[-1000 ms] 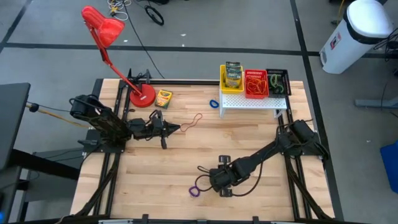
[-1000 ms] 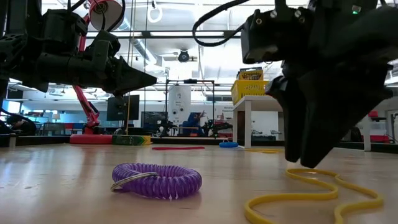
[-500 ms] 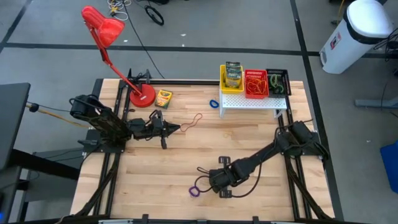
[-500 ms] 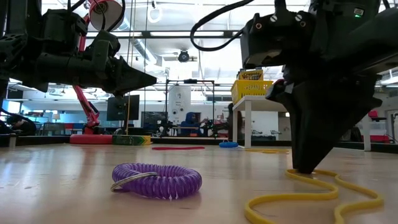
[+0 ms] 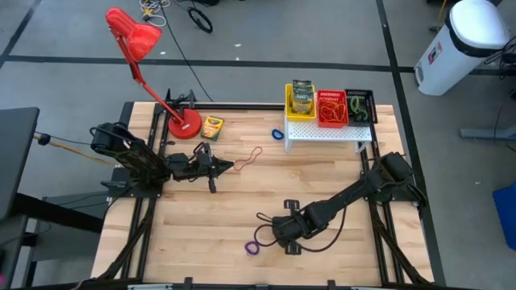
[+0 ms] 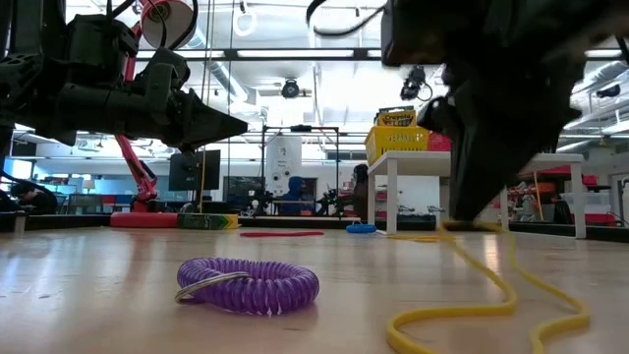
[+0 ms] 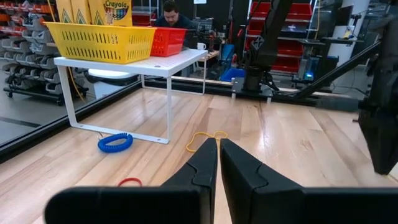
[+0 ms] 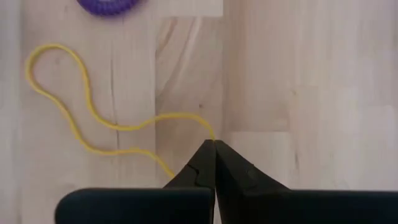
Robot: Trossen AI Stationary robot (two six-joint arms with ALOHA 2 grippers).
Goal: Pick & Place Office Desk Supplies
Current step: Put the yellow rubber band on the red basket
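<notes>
- The right gripper [image 8: 214, 144] is seen low over the near middle of the counter [image 5: 339, 173], its fingers pressed together on one end of a yellow rubber band [image 8: 81, 112].
- In the low view the pinched end of the yellow rubber band [image 6: 491, 295] is lifted off the wood; the rest trails down and lies slack on the counter.
- In the right wrist view the band's loop is stretched out long and narrow, its long axis running from the fingertips to the left and slightly up; the purple coiled band [image 8: 111, 6] lies off to the loop's side, above it in the view, apart from it.
- The purple coiled band [image 5: 252, 247] lies flat near the counter's front edge, beside the right gripper [image 5: 270, 234].
- The left gripper [image 5: 232, 167] hangs above the counter's left half, fingers nearly together with nothing between them, pointing toward a red rubber band [image 5: 251, 156] just beyond its tips.
- At the back right a white shelf [image 5: 326, 133] carries a yellow basket [image 5: 300, 110] with crayon boxes, a red basket [image 5: 331, 109] and a black basket [image 5: 360, 105].
- A blue coiled band [image 5: 277, 134] lies beside the shelf; a crayon box [image 5: 212, 126] lies by the red desk lamp [image 5: 149, 64].
</notes>
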